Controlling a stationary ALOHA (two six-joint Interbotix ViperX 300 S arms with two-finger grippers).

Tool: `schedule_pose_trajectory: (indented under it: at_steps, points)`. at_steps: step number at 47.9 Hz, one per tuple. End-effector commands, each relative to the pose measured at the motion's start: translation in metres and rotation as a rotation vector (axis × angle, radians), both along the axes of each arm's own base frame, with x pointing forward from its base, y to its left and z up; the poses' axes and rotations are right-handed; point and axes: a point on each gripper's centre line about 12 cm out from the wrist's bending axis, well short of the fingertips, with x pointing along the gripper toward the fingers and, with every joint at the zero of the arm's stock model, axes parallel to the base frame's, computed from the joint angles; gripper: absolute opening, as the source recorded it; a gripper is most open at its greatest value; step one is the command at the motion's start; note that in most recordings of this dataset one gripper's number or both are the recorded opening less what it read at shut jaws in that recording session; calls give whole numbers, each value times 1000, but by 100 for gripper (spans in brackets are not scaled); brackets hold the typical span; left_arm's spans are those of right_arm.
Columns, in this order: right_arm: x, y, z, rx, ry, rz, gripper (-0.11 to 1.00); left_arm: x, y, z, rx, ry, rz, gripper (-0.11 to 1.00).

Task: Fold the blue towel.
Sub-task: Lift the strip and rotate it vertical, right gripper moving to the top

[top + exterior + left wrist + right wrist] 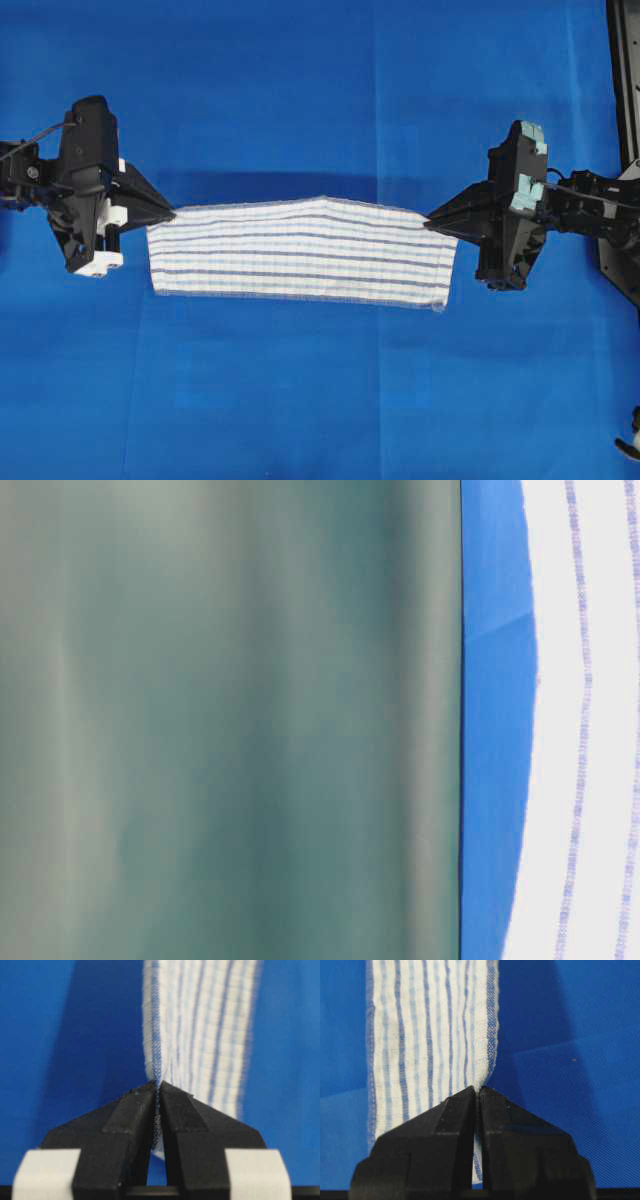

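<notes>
The blue towel (300,250), white with thin blue stripes, hangs stretched between my two grippers in the overhead view. Its far edge is lifted and casts a shadow behind it, and its near edge hangs lower. My left gripper (170,212) is shut on the towel's far left corner; the left wrist view shows the cloth (200,1035) pinched between the black fingertips (145,1100). My right gripper (432,220) is shut on the far right corner; the right wrist view shows the cloth (430,1030) clamped at the tips (477,1091). The towel also fills the right edge of the table-level view (590,720).
A plain blue cloth (320,90) covers the table on all sides. A dark frame (625,150) runs along the right edge. A grey-green blurred surface (230,720) blocks most of the table-level view.
</notes>
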Motion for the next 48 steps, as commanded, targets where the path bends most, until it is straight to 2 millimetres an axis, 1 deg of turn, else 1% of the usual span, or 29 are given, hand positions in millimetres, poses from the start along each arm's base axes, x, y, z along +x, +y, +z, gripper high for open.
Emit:
schedule_pose_trajectory:
  at_steps: [1, 7, 17, 23, 29, 35, 42, 48]
  points:
    - [9, -1, 14, 3, -44, -3, 2, 10, -6, 17, -29, -61, 2, 2]
    - [12, -14, 17, -5, -43, -43, 2, 17, -18, 26, -92, -86, 7, 2]
    - [16, -49, 24, -64, -33, -110, 2, 26, -42, 38, -148, -160, -44, 2]
    - [22, -66, 36, -110, -40, -127, 2, 33, -49, 47, -189, -215, -44, 2]
    - [29, -86, 46, -162, -45, -146, 2, 41, -55, 50, -206, -239, -50, 2]
    - [38, -107, 52, -205, -38, -176, 2, 55, -61, 54, -210, -263, -63, 2]
    - [52, -127, 59, -241, -40, -199, 2, 79, -67, 54, -209, -262, -66, 2]
    - [68, -142, 70, -276, -57, -209, 2, 101, -72, 55, -205, -268, -72, 2]
